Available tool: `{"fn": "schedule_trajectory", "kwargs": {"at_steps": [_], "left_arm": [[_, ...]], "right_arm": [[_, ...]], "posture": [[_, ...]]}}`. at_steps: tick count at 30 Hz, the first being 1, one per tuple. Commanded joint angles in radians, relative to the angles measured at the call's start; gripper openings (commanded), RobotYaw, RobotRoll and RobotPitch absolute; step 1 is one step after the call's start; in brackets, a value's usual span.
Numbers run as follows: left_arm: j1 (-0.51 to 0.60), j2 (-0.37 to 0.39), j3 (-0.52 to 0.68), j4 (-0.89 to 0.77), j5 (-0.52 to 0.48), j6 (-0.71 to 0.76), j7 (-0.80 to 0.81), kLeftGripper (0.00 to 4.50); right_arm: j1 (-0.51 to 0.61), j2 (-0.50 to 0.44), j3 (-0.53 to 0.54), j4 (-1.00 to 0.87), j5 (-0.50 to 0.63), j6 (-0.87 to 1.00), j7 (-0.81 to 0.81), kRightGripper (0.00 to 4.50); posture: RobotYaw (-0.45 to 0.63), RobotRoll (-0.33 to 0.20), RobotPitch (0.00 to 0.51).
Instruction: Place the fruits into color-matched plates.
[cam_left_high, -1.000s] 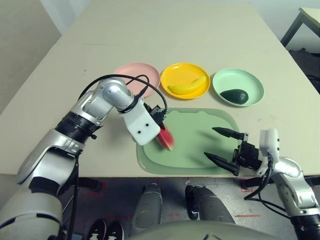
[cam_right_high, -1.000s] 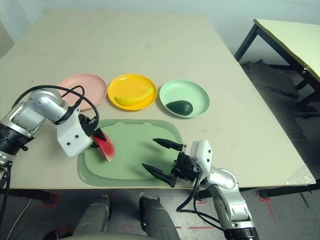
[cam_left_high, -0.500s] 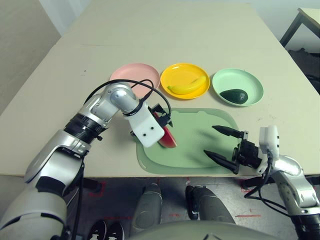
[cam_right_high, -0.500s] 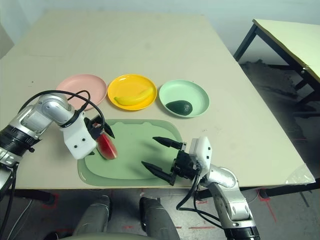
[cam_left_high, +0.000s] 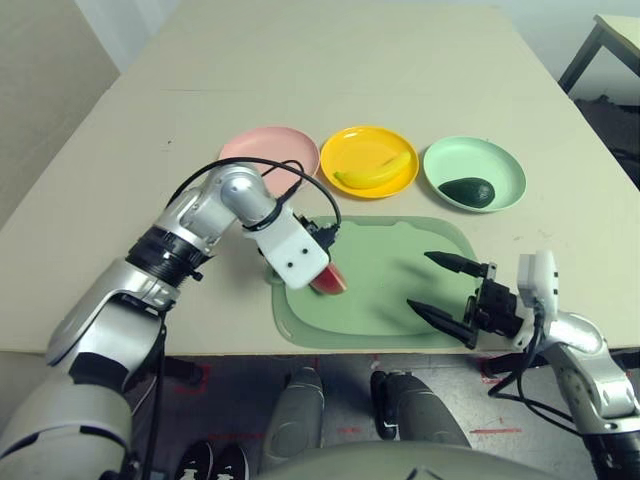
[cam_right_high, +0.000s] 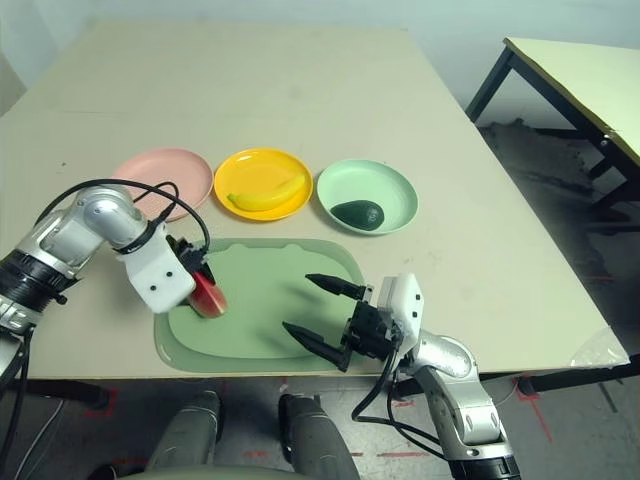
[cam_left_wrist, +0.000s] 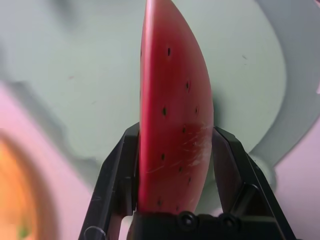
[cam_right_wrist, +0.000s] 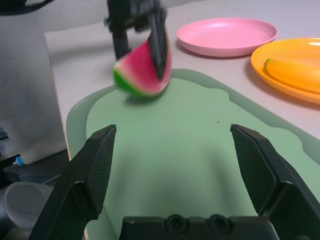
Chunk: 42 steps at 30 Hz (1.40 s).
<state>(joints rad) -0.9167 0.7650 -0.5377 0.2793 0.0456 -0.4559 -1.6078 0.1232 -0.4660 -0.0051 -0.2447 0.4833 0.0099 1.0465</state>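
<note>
Evidently bound for the pink plate (cam_left_high: 270, 150) at twelve o'clock, the watermelon wedge (cam_left_wrist: 175, 120) sat clamped in the left pincer (cam_left_wrist: 175, 165), while the right pincer (cam_right_wrist: 182, 165) gaped empty.

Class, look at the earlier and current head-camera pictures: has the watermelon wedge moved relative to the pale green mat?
Yes. The watermelon wedge, clamped by the left gripper, shifted slightly toward the mat's left edge.

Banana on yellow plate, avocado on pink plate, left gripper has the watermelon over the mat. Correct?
Not quite: the avocado lies on the mint green plate, as the left eye view shows; the pink plate holds no fruit. The rest stands: banana on the yellow plate, left gripper shut on the watermelon wedge over the mat.
</note>
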Motion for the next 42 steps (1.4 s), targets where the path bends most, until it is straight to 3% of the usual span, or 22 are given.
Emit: {"fn": "schedule_trajectory", "kwargs": {"at_steps": [1, 7, 14, 23, 31, 40, 41, 42], "left_arm": [[-0.056, 0.035, 0.061, 0.011, -0.027, 0.025, -0.007, 2.22], [-0.155, 0.098, 0.141, 0.237, 0.063, -0.084, 0.081, 2.22], [-0.267, 0.136, 0.111, 0.646, 0.335, -0.256, 0.43, 2.22], [-0.359, 0.022, 0.008, 0.935, 0.6, -0.275, 0.906, 2.22], [-0.357, -0.076, -0.036, 1.028, 0.672, -0.239, 1.033, 2.22], [-0.302, -0.083, -0.033, 1.046, 0.669, -0.247, 1.029, 2.22], [-0.3, -0.081, -0.032, 1.046, 0.668, -0.247, 1.027, 2.5], [-0.298, -0.079, -0.032, 1.045, 0.669, -0.247, 1.027, 2.5]], "right_arm": [[0.023, -0.01, -0.003, -0.037, 0.023, 0.015, -0.007, 4.5], [0.099, 0.011, -0.018, -0.137, 0.03, 0.056, -0.12, 4.5], [0.153, 0.085, -0.05, -0.24, -0.015, 0.061, -0.337, 4.5], [0.178, 0.116, -0.006, -0.285, -0.056, 0.047, -0.413, 4.5], [0.203, 0.121, -0.009, -0.294, -0.058, 0.04, -0.435, 4.5], [0.287, 0.1, -0.074, -0.296, -0.035, 0.004, -0.426, 4.5], [0.291, 0.1, -0.073, -0.298, -0.036, 0.003, -0.424, 4.5], [0.293, 0.1, -0.072, -0.299, -0.036, 0.003, -0.422, 4.5]], "posture": [[0.04, 0.0, 0.173], [0.04, 0.0, 0.18], [0.02, 0.0, 0.183], [-0.02, 0.0, 0.181], [-0.05, 0.0, 0.182], [-0.06, 0.0, 0.185], [-0.06, 0.0, 0.185], [-0.05, 0.0, 0.185]]}}
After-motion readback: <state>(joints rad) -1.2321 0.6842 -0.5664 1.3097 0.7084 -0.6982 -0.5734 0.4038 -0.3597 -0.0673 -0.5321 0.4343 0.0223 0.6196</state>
